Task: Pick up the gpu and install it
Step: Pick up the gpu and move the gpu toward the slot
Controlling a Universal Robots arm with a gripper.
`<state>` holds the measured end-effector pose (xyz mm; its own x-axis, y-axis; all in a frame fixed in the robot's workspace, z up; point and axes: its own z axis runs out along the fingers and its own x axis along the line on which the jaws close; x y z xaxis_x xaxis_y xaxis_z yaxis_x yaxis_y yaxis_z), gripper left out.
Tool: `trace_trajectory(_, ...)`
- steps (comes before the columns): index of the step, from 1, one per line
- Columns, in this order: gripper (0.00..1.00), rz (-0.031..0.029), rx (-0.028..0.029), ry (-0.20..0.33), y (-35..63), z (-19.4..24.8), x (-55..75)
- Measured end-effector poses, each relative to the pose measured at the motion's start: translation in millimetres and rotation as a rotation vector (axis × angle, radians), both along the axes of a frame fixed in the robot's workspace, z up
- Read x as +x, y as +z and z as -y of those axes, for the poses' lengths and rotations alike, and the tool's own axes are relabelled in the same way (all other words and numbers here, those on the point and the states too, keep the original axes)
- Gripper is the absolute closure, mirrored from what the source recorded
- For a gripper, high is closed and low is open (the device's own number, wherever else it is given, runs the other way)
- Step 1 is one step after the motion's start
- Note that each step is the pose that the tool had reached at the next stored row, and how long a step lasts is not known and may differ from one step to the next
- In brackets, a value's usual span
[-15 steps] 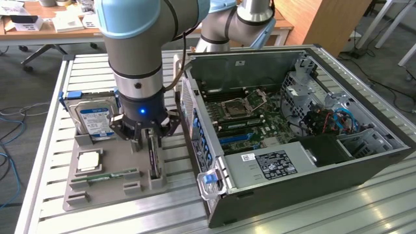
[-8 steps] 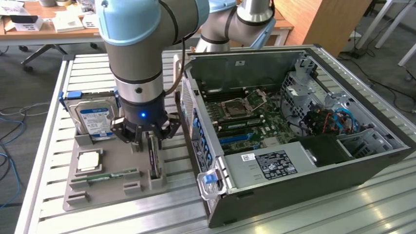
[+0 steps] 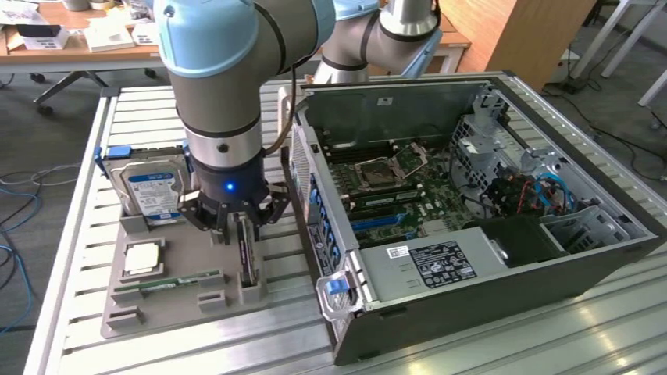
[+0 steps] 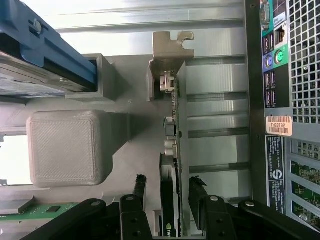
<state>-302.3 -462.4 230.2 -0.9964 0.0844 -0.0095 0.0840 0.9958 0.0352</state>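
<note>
The gpu (image 3: 247, 262) is a thin dark card standing on edge in a slot of the grey holder tray (image 3: 156, 316), to the exterior view's left of the open computer case (image 3: 469, 211). In the wrist view the gpu (image 4: 173, 145) runs lengthwise with its silvery end bracket (image 4: 171, 46) at the far end. My gripper (image 3: 237, 233) is lowered over the card. Its black fingers (image 4: 141, 184) stand on either side of the board, and my gripper (image 4: 170, 186) is open; one finger has a clear gap to the card and the other sits very close to it.
The tray also holds a silver hard drive (image 3: 152, 190) with a blue-white label, a square CPU (image 3: 142, 258) and a green RAM stick (image 3: 167, 281). The case's motherboard (image 3: 401, 187) lies exposed. The case's rear panel (image 4: 290, 100) is close beside the card.
</note>
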Motion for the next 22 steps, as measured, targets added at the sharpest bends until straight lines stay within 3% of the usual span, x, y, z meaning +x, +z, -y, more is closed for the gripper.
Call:
trace_trajectory(16, 0.53, 0.0, 0.0, 0.0, 0.0, 0.6, 0.2)
trace_trajectory(18, 0.55, 0.0, 0.0, 0.0, 0.0, 0.6, 0.2)
trace_trajectory(19, 0.61, 0.0, 0.0, 0.0, 0.0, 0.6, 0.2)
trace_trajectory(22, 0.61, 0.0, 0.0, 0.0, 0.0, 0.6, 0.2)
